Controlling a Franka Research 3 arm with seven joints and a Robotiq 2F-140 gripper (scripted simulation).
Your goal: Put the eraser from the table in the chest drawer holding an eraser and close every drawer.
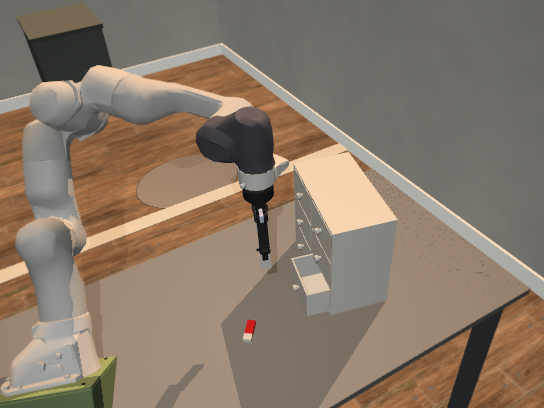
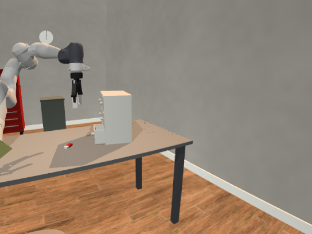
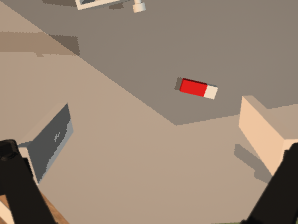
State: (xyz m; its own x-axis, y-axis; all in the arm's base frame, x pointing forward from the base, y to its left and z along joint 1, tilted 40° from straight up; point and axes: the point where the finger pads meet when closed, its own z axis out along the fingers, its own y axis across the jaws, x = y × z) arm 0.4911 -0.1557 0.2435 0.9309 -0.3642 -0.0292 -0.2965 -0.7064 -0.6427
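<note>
A red and white eraser [image 1: 249, 330] lies flat on the table in front of the chest; it also shows in the exterior view [image 2: 67, 145] and the wrist view [image 3: 197, 88]. The small white chest [image 1: 342, 227] stands on the table with several knobbed drawers. Its bottom right drawer [image 1: 310, 283] is pulled partly out; I cannot see anything inside it. My gripper [image 1: 264, 260] [image 2: 76, 102] hangs high above the table, left of the chest's front, fingers pointing down. It is open and empty. In the wrist view both fingers frame the bare table, with the eraser beyond them.
A dark cabinet [image 1: 65, 40] stands on the floor behind the table. The table's far edge [image 1: 425, 345] runs close behind the chest's right side. The wall lies beyond the chest.
</note>
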